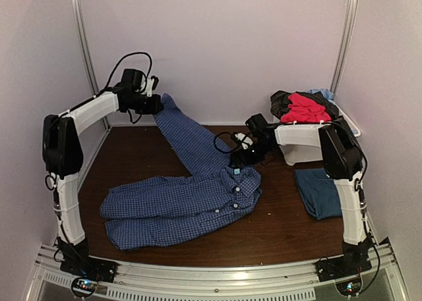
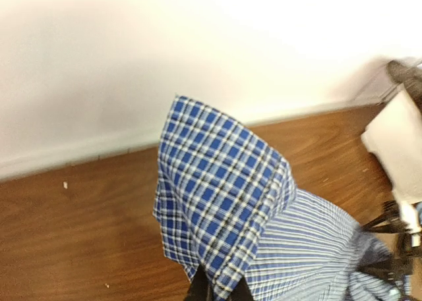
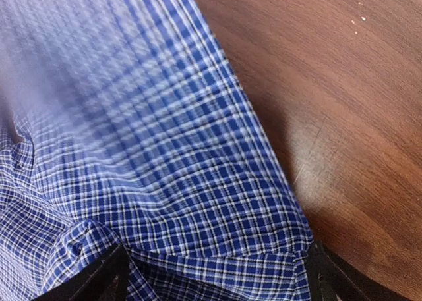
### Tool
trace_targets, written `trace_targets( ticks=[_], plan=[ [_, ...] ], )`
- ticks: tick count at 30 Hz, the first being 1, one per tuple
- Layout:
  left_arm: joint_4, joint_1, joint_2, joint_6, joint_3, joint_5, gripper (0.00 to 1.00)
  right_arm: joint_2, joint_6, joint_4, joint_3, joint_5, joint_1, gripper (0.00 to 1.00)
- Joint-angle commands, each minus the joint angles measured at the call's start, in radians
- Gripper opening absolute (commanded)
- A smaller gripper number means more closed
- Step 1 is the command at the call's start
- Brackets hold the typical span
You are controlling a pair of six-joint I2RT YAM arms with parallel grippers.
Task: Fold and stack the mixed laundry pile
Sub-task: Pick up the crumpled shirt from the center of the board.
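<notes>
Cloth of the checked shirt (image 3: 165, 182) fills the right wrist view, spread between the two fingers of the right hand (image 3: 214, 281). They stand wide apart at either edge, and nothing is pinched between them. From above, that hand sits low over the shirt's collar, near the middle of the desk (image 1: 277, 228). Most of the shirt lies flat on the desk, buttons up. One sleeve slopes up toward the back left, where the left hand (image 1: 158, 105) is closed tight on its end — the left wrist view shows the cuff nipped between the dark fingertips (image 2: 198, 291). At the back right a white bin (image 1: 302, 156) holds a red garment (image 1: 303, 109), a black garment (image 1: 283, 102) and a light-blue garment (image 1: 323, 92), heaped above its rim. A dark-blue T-shirt (image 1: 318, 192) lies folded on the desk just in front of the bin, apart from the checked shirt.
</notes>
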Motion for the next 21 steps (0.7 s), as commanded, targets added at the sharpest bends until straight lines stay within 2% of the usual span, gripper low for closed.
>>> trace_targets(
  ticks=[1, 6, 12, 13, 16, 19, 21],
  plan=[
    [0.169, -0.003, -0.204, 0.011, 0.041, 0.185, 0.0, -0.042, -0.058, 0.0, -0.069, -0.076, -0.012, 0.95],
    [0.216, -0.006, -0.297, -0.011, 0.051, 0.346, 0.0, -0.088, -0.087, 0.108, -0.132, -0.216, -0.016, 0.95],
    [0.268, -0.02, -0.383, -0.019, 0.028, 0.406, 0.0, -0.206, -0.066, 0.292, -0.24, -0.406, -0.017, 0.61],
    [0.262, -0.02, -0.388, -0.018, 0.038, 0.411, 0.0, -0.227, -0.052, 0.329, -0.264, -0.439, -0.016, 0.59],
    [0.24, -0.02, -0.397, -0.014, 0.074, 0.434, 0.0, -0.277, -0.026, 0.369, -0.274, -0.541, -0.016, 0.69],
    [0.243, -0.021, -0.411, -0.019, 0.091, 0.466, 0.0, -0.307, 0.03, 0.404, -0.269, -0.62, -0.016, 0.86],
    [0.266, -0.021, -0.423, -0.032, 0.096, 0.517, 0.0, -0.311, 0.043, 0.414, -0.246, -0.622, -0.017, 0.91]
  ],
)
